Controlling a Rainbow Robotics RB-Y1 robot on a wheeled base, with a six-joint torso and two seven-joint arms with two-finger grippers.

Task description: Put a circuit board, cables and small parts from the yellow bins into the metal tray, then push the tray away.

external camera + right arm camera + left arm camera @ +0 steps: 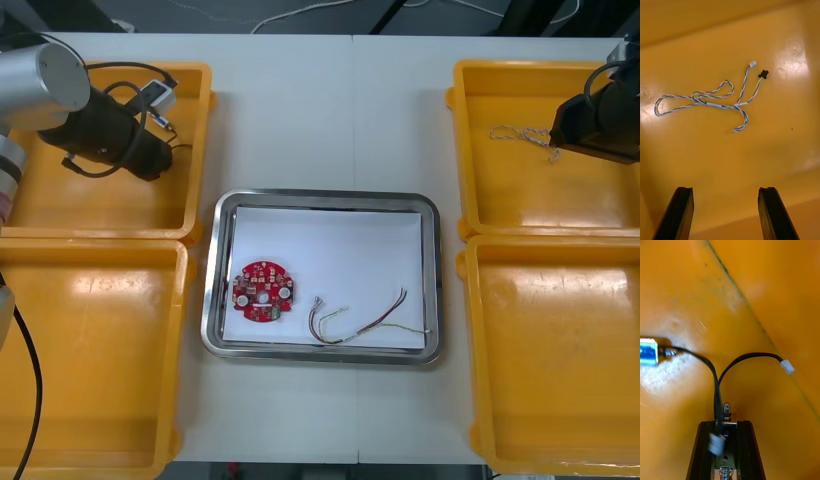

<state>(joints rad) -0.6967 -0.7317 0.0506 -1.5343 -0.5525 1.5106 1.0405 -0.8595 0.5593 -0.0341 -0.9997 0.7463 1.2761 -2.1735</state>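
Holding right gripper point(725, 191), fingers spread, over limp, light twisted blue and white cable point(720, 106); best pinched at its crossed middle. Clamping small metal solenoid with thin black leads point(748, 355) in left gripper point(725, 423), inside far-left yellow plastic bin point(100, 205).

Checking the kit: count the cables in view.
3. Red-yellow cable in the tray; blue-white cable in the far right bin, near the open right end effector; black cable in the far left bin, attached to the solenoid pinched by the left end effector. The tray's tangle may hide another.
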